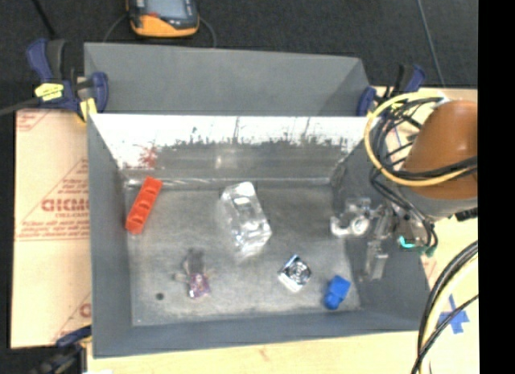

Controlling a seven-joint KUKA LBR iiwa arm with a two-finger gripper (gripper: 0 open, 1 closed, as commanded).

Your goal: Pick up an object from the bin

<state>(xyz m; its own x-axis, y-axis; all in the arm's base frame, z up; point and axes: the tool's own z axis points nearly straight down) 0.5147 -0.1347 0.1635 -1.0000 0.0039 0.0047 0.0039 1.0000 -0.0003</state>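
Low at the right side of the bin (pixel 241 83), close to its right wall, the gripper (pixel 375 266) hangs from the arm. How far it is open cannot be told, nor whether it holds anything. Nearest to it lies a small blue block (pixel 337 293), just below and to its left, near the front right corner. Further left rest a silver and black piece (pixel 294 273), a clear plastic piece (pixel 245 218), a purple and grey piece (pixel 195 277) and an orange-red brick (pixel 143 204).

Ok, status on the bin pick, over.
Hand at the right side of the bin, nothing seen in its grip. Nearest thing: blue block, lower right corner. Silvery piece beside that. Nothing between hand and block.
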